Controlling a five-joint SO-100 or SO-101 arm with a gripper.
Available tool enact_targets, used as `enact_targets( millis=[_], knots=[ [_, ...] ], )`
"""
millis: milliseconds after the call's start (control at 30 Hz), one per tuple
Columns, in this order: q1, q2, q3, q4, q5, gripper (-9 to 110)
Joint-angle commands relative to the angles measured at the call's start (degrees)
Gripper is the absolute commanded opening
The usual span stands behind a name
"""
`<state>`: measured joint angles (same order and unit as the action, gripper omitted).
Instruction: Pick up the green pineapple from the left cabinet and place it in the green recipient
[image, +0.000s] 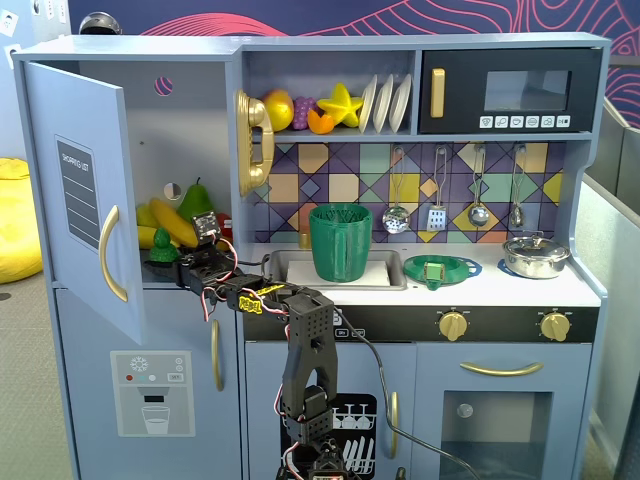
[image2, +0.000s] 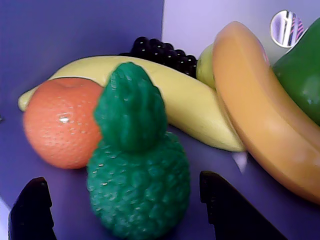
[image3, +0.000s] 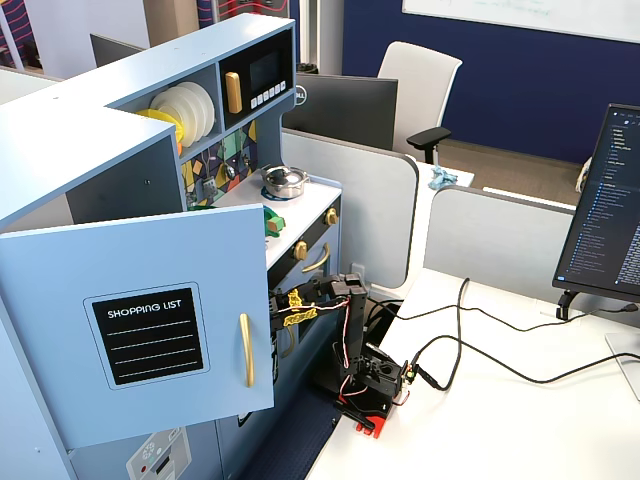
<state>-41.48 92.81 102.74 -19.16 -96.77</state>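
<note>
Here the pineapple (image2: 137, 175) stands upright on the floor of the open cabinet (image: 190, 110), and everything else sits around it in the wrist view. To its left, touching it, lies an orange (image2: 57, 122). The gripper (image2: 127, 212) has its fingers spread wide, one dark tip on each side of the pineapple, neither touching it. Behind it lies a yellow banana (image2: 195, 110), and to its right a larger orange-yellow banana (image2: 260, 130). The green cup (image: 340, 243) stands well right of the pineapple, in the sink.
</note>
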Motion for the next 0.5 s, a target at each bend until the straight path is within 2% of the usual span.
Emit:
enact_targets(
  millis=[0,200,467],
  knots=[
    [-0.4,-1.1,-6.7,-4.0,1.4,31],
    [-0.8,-6.6,-12.9,-9.1,6.5,30],
    [-0.7,-9.1,-13.6,-8.2,6.9,29]
  ],
)
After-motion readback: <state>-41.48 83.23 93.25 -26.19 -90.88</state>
